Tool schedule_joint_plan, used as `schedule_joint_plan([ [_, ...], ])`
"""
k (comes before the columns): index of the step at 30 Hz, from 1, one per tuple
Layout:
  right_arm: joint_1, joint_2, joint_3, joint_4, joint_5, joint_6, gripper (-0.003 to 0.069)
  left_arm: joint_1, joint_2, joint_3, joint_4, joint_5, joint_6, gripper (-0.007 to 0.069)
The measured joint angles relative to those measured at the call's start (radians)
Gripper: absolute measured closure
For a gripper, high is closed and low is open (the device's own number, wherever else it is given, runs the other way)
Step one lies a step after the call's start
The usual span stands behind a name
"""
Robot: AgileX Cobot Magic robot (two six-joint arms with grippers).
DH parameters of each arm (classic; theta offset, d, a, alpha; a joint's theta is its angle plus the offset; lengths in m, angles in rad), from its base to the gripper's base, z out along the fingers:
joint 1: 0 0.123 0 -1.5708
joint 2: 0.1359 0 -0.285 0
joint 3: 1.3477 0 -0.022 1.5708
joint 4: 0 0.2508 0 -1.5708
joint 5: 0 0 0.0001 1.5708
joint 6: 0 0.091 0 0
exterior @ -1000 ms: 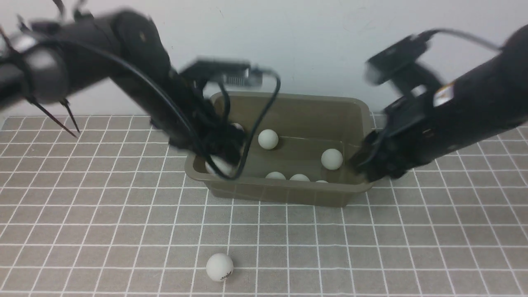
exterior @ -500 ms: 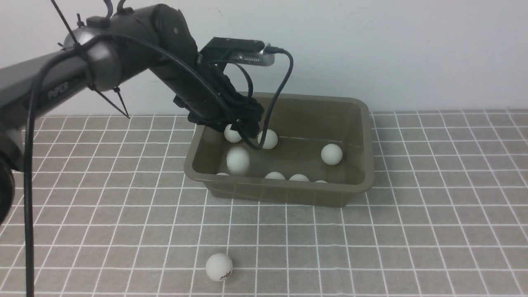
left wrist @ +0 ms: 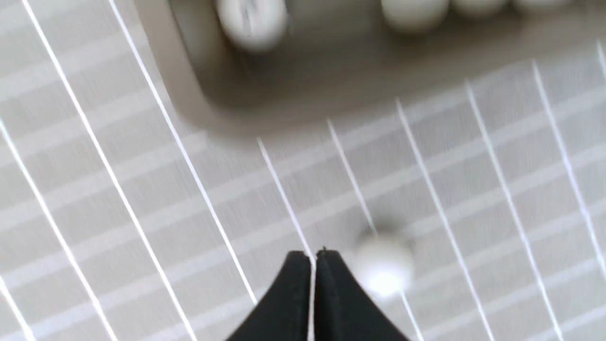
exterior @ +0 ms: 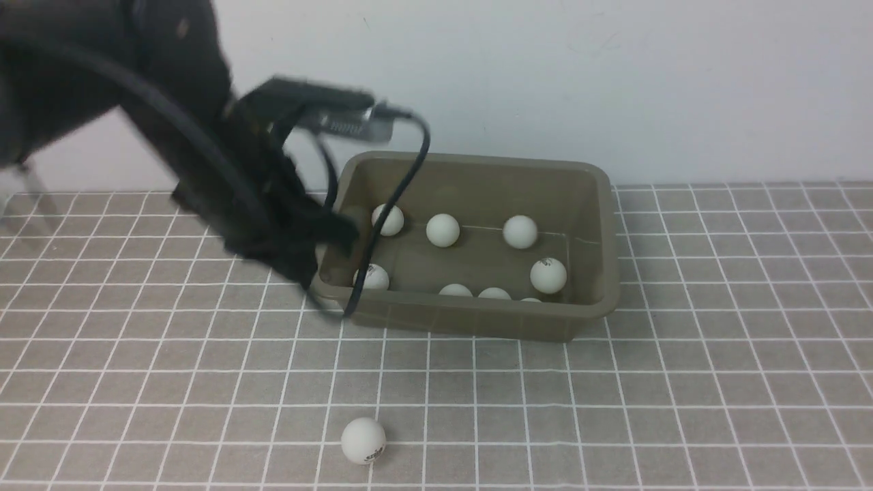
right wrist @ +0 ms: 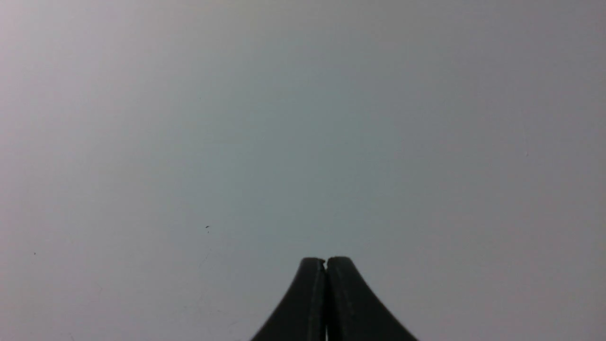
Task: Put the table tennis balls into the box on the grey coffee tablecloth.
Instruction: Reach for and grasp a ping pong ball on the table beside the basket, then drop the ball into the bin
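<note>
Left gripper: the black left gripper [left wrist: 313, 255] has its two tapered tips pressed together with nothing between them. It hangs above the cloth, outside the box.
Left arm: the black, motion-blurred left arm [exterior: 225, 184] stands at the box's left end. Its black cable [exterior: 409, 184] loops across the rim's near left corner.
Box: the rectangular olive-grey plastic box [exterior: 477, 326], with rounded corners and a flared rim, sits upright toward the cloth's far edge.
Balls in box: eight small matte white table tennis balls [exterior: 443, 230] show inside. Three lie along the far wall, one at the right, one at the near left, and three peek over the near rim.
Loose ball: one white loose ball [exterior: 363, 440] with a dark logo lies on the cloth, well in front of the box.
Tablecloth: the grey-brown fabric tablecloth [exterior: 682, 382], gridded with thin white lines, lies under everything.
Right gripper: the black right gripper [right wrist: 325, 261] is closed on nothing and faces a plain pale grey surface [right wrist: 303, 118].
</note>
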Motion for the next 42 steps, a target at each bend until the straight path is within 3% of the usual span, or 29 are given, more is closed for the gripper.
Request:
schedule_joint_plan([
  [2,0.000,0.000,0.017,0.000,-0.021,0.001,0.0672,-0.023,-0.078,0.183,-0.029,-0.106,0.000,0.0629],
  [7,0.000,0.000,0.017,0.000,-0.041,0.001,0.0672,-0.081,-0.102,0.386,-0.055,-0.311,0.021,0.0599],
  [10,0.000,0.000,0.017,0.000,-0.041,0.001,0.0672,-0.117,-0.055,0.413,-0.066,-0.393,0.053,0.0513],
  [12,0.000,0.000,0.017,0.000,-0.040,0.003,0.0672,-0.141,-0.001,0.408,-0.077,-0.437,0.064,0.0406],
  [13,0.000,0.000,0.017,0.000,-0.040,0.004,0.0672,-0.143,0.004,0.409,-0.077,-0.437,0.064,0.0396],
  [15,0.000,0.000,0.017,0.000,-0.032,0.011,0.0672,-0.154,0.072,0.401,-0.086,-0.458,0.065,0.0249],
  [18,0.000,0.000,0.017,0.000,-0.032,0.011,0.0672,-0.154,0.130,0.399,-0.086,-0.472,0.062,0.0114],
  [20,0.000,0.000,0.017,0.000,-0.032,0.011,0.0672,-0.154,0.161,0.399,-0.086,-0.489,0.062,0.0079],
  [22,0.000,0.000,0.017,0.000,-0.032,0.010,0.0672,-0.154,0.178,0.399,-0.086,-0.499,0.062,0.0091],
  [24,0.000,0.000,0.017,0.000,-0.031,0.010,0.0672,-0.154,0.184,0.397,-0.087,-0.509,0.062,0.0184],
  [25,0.000,0.000,0.017,0.000,-0.031,0.010,0.0672,-0.154,0.184,0.387,-0.086,-0.504,0.066,0.0286],
  [32,0.000,0.000,0.017,-0.054,-0.028,0.007,0.0672,-0.154,0.050,0.175,-0.079,-0.358,0.102,0.0272],
  [42,0.000,0.000,0.017,-0.091,-0.012,0.006,0.0672,-0.154,0.062,-0.100,-0.008,-0.556,0.115,0.0272],
])
